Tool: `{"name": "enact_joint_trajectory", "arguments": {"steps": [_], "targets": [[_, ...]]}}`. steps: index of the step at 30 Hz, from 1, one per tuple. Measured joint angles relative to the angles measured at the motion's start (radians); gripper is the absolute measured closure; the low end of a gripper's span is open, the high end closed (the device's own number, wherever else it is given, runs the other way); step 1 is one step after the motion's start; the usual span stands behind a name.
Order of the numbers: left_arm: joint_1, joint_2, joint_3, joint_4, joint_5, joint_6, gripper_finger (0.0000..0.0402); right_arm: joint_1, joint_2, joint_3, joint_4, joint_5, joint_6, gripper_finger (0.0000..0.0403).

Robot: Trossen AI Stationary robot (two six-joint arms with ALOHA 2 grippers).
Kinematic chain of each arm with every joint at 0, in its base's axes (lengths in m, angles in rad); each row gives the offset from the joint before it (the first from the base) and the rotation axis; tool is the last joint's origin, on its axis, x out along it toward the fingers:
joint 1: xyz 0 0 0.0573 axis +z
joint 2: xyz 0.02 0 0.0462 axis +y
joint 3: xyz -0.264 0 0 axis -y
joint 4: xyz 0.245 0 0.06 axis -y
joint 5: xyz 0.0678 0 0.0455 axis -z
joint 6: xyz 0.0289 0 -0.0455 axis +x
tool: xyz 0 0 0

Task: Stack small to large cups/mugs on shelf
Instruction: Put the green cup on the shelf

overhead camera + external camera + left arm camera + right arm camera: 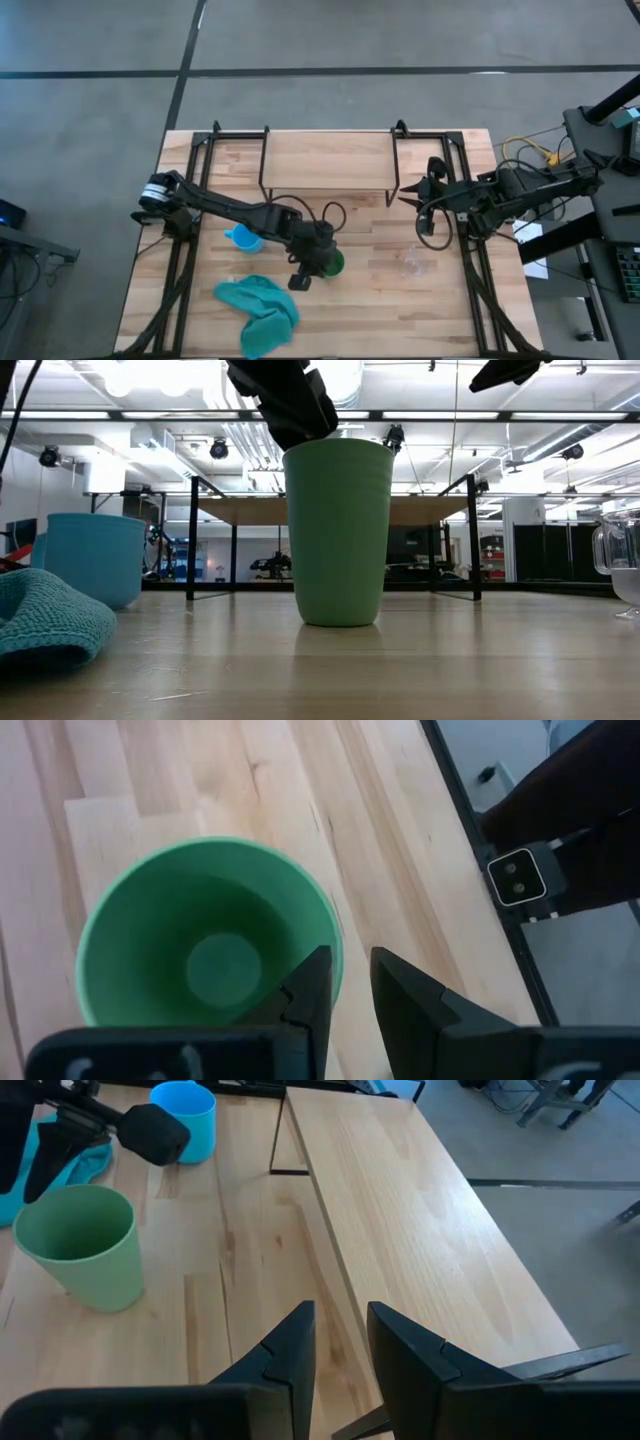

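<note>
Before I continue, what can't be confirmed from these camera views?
- High view: the left gripper covers most of the green tumbler.
- Low view: the clear glass mug is cut by the edge.
- Left wrist: rim contact unclear.
- Shelf: nothing visible on it.

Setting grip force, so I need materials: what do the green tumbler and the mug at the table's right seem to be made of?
The green tumbler looks like matte plastic: opaque, even colour, thin rim, dull sheen. The clear mug seems to be glass, or possibly clear plastic: the room shows through it, with bright glints along its handle. The left gripper straddles the tumbler's rim.
</note>
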Motion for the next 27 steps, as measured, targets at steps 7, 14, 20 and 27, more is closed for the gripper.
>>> {"name": "enact_joint_trajectory", "arguments": {"steps": [7,14,20,27], "targets": [[0.0,0.002,-0.007,0.006,0.0,0.0,0.0343,0.0,0.0,0.0,0.0,0.0,0.0,0.0314],[0.0,0.01,-0.036,0.011,-0.001,0.0,0.0343,0.0,0.0,0.0,0.0,0.0,0.0,0.0314],[0.0,0.021,-0.038,0.024,-0.008,0.001,0.0343,0.0,0.0,0.0,0.0,0.0,0.001,0.0314],[0.0,0.039,-0.039,0.045,-0.008,0.003,0.0343,0.0,0.0,0.0,0.001,0.0,0.003,0.0314]]}}
